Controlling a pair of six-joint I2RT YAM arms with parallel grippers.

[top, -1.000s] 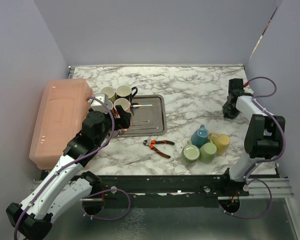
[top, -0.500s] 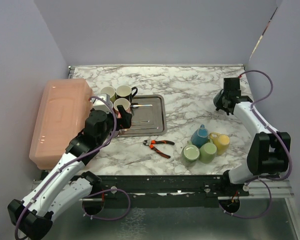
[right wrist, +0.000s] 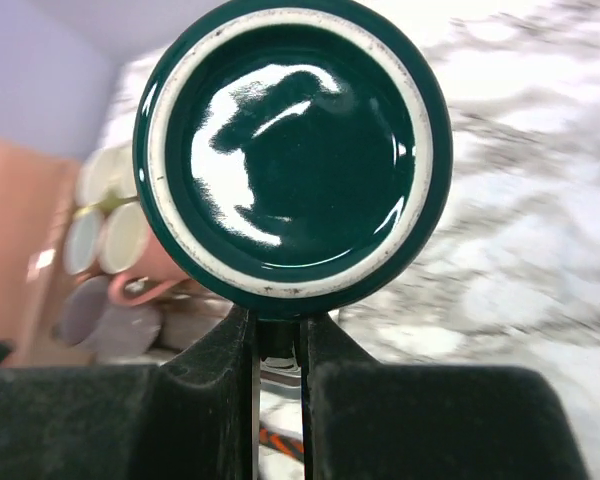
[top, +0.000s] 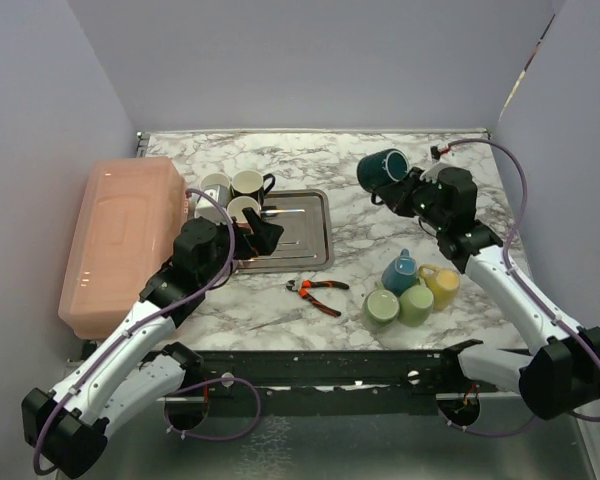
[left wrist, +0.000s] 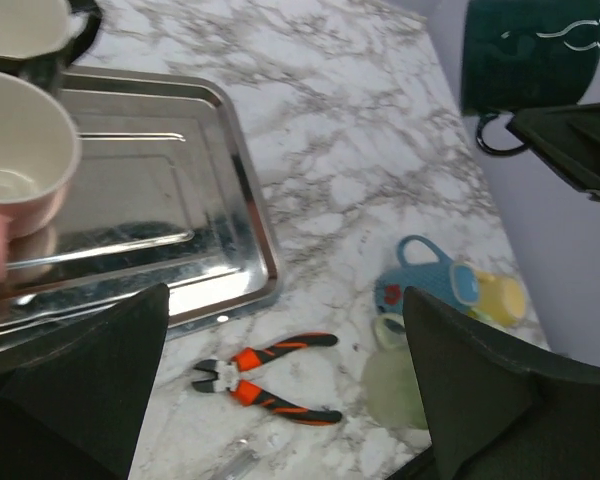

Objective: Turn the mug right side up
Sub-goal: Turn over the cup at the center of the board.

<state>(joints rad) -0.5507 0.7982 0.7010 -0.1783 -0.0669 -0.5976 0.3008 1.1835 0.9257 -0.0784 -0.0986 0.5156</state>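
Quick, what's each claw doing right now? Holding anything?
Left gripper: open, holding nothing.
Right gripper: closed on the handle of the dark green mug, held in the air.

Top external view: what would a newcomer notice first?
The dark green mug, clamped by its handle in the right gripper, held on its side above the far right of the table. Next, the cluster of coloured mugs at near right and the orange-handled pliers near the steel tray.
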